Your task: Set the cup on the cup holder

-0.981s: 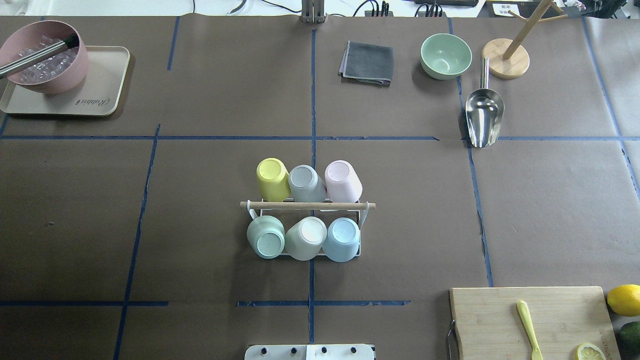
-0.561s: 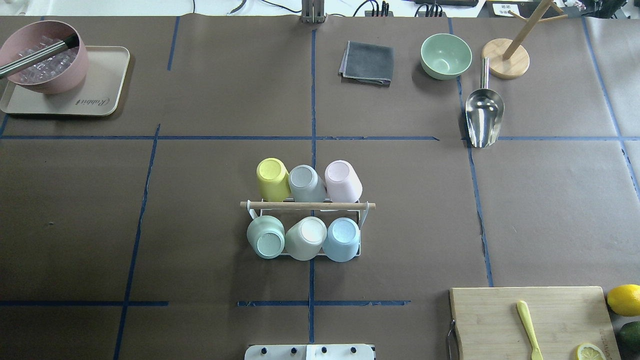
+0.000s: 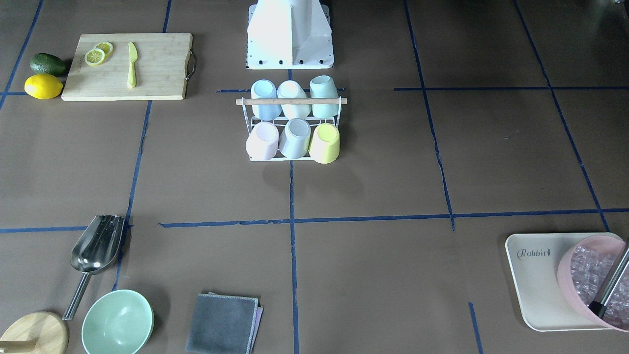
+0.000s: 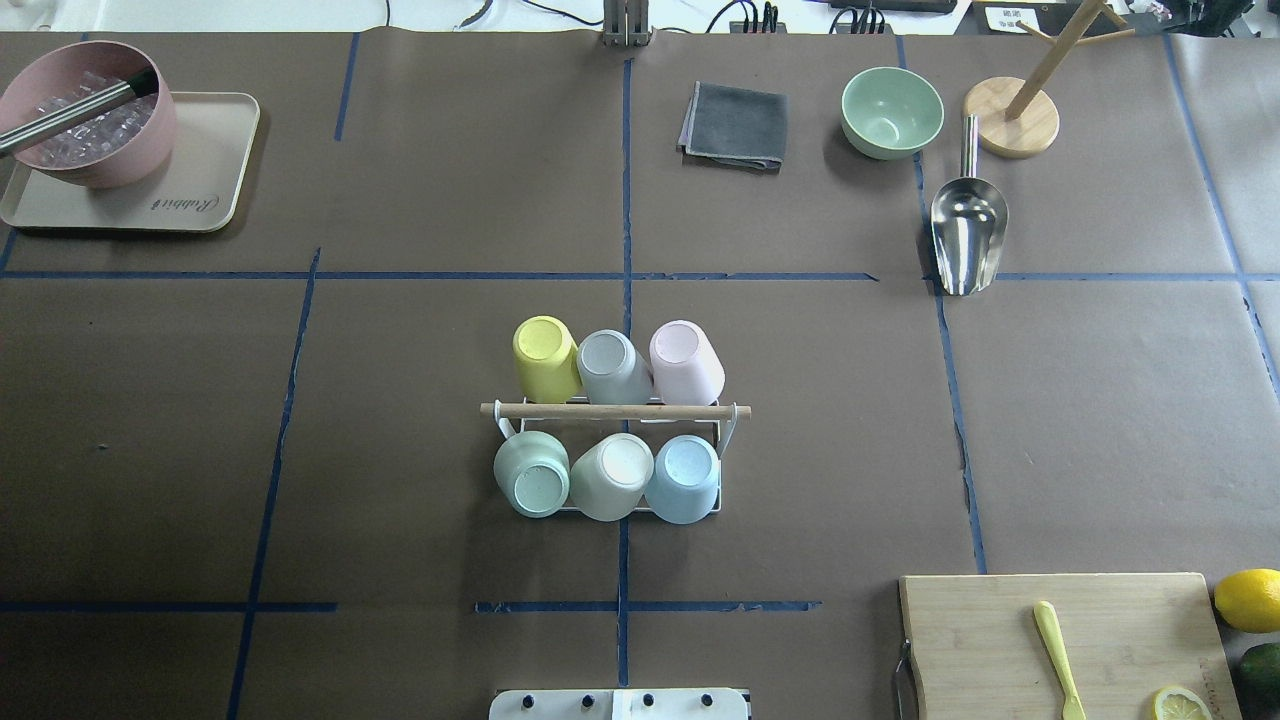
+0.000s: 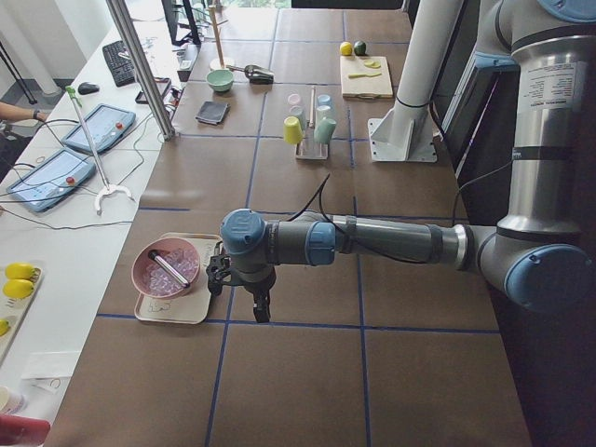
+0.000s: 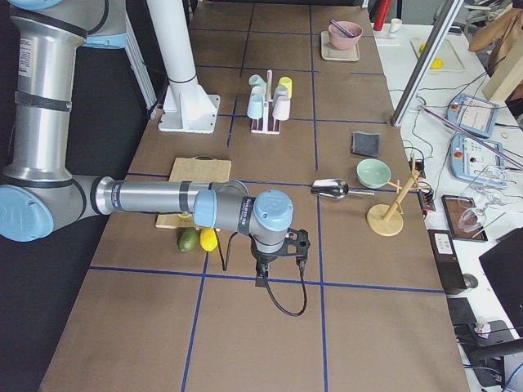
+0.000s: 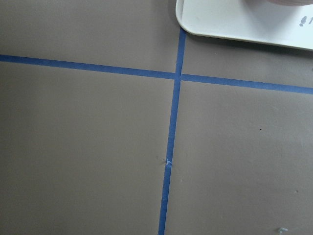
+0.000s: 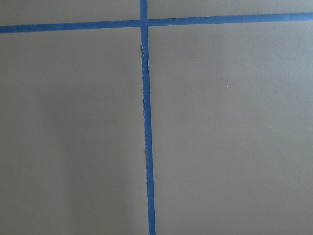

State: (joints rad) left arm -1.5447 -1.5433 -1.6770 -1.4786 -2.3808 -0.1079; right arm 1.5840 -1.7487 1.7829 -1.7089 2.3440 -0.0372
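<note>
Six cups [image 4: 612, 476] are sitting upside down on the cup holder [image 4: 615, 411], centre of your overhead view.
Your left gripper [image 5: 259, 307] is hanging beside the tray [image 5: 177, 315], left of centre in the left-end view; your right gripper [image 6: 262, 278] is hovering mid-frame in the right-end view. Both are parted.

Brown paper table [image 4: 400, 450], blue tape grid. Center: cup holder [image 4: 612, 411] (white wire, 1 wooden rod on top). Far left: tray [image 4: 205, 165]. Far right: gray cloth [image 4: 735, 125], green bowl [image 4: 891, 112], wooden stand [image 4: 1010, 118], metal scoop [image 4: 967, 232]. Near right: cutting board [image 4: 980, 630], with lemon [image 4: 1248, 598] and avocado [image 4: 1262, 668] beside it.
</note>
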